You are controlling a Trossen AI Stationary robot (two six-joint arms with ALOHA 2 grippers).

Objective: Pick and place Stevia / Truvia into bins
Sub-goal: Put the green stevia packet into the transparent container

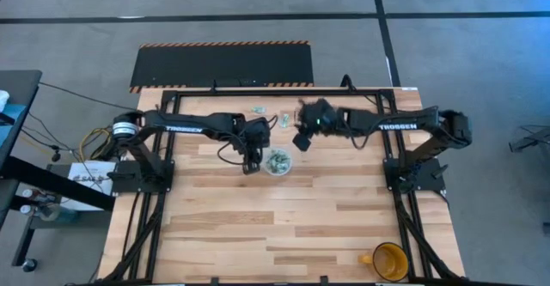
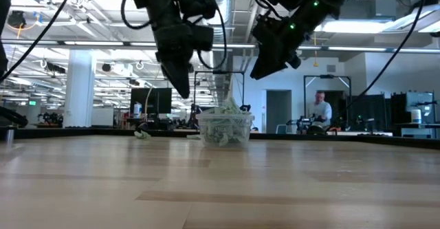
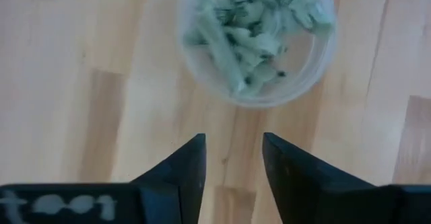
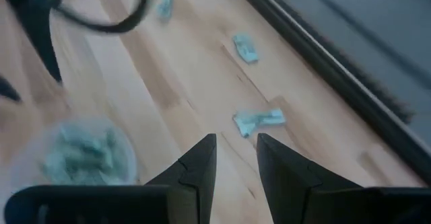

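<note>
The clear plastic cup (image 1: pixel 277 161) (image 2: pixel 224 128) stands on its base mid-table, filled with pale green sachets (image 3: pixel 250 32). My left gripper (image 1: pixel 251 163) (image 3: pixel 234 143) hovers just left of the cup, pointing down, open and empty. My right gripper (image 1: pixel 302 140) (image 4: pixel 234 140) is raised to the far right of the cup, open and empty. Loose sachets lie flat near the table's far edge: a crumpled one (image 4: pixel 258 122) (image 1: pixel 284 119) just ahead of the right fingers, and two more (image 4: pixel 246 48) (image 4: pixel 164 7) beyond it. In the low view both grippers (image 2: pixel 182 84) (image 2: pixel 265 67) hang above the table.
A yellow-orange mug (image 1: pixel 389 261) stands at the table's near right corner. The black frame rail (image 1: pixel 275 91) runs along the far edge, with a striped black mat (image 1: pixel 222 64) beyond it. A person (image 2: pixel 320 112) stands in the room behind.
</note>
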